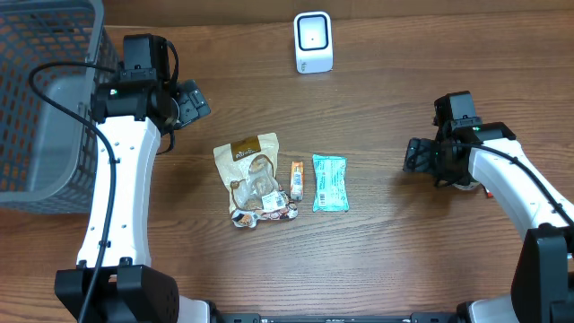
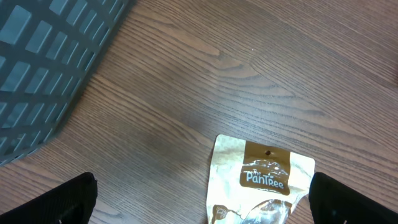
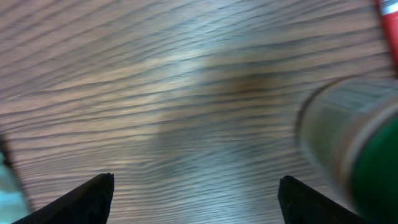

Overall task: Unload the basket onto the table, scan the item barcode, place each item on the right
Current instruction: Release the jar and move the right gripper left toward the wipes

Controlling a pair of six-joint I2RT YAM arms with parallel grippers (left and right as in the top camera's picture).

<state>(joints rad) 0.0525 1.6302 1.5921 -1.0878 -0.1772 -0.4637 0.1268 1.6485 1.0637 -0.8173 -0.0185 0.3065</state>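
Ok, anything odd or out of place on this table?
Nothing stands out: pouch, small bar and teal packet lie side by side, scanner upright, nothing spilled. The right wrist view is blurred.

Both white arms reach forward, elbows bent. Left gripper (image 1: 195, 102) and right gripper (image 1: 413, 154) face inward, jaws spread wide.

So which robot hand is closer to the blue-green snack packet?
Right. The right gripper is beside the teal packet, with bare table between. The left gripper is farther off, beyond the brown pouch, near the basket.
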